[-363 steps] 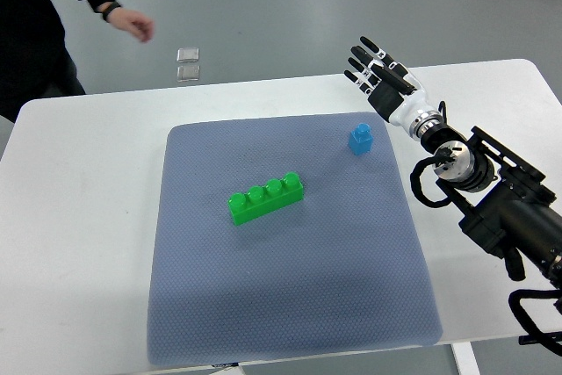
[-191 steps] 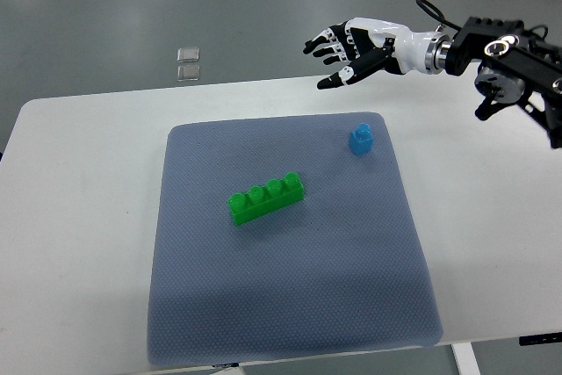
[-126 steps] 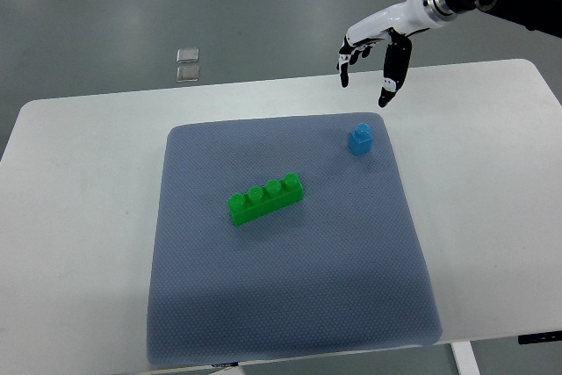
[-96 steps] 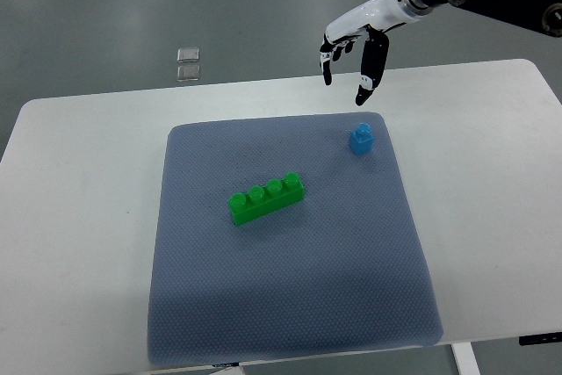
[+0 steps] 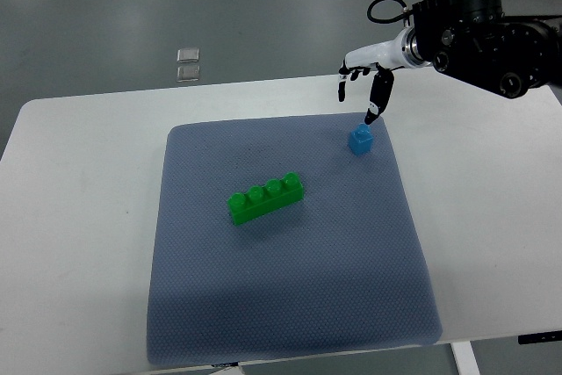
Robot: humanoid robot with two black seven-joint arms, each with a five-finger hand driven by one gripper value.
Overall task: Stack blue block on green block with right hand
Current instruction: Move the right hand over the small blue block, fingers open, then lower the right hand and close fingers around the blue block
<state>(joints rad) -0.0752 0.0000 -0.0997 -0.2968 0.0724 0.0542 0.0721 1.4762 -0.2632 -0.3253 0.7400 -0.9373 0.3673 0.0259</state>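
Note:
A small blue block (image 5: pixel 360 139) stands near the far right corner of the grey-blue mat (image 5: pixel 290 305). A long green block (image 5: pixel 266 198) with a row of studs lies near the mat's middle. My right hand (image 5: pixel 358 87) hangs just above and behind the blue block, fingers spread and pointing down. The thumb tip is close over the block's top; I cannot tell if it touches. The hand holds nothing.
The mat lies on a white table (image 5: pixel 79 217). Two small clear squares (image 5: pixel 188 63) lie on the grey floor beyond the table's far edge. My right arm's black housing (image 5: pixel 483 32) sits above the table's far right corner.
My right hand has come down and moved right toward the blue block. The person at the far left has left the view. Both blocks stay where they were.

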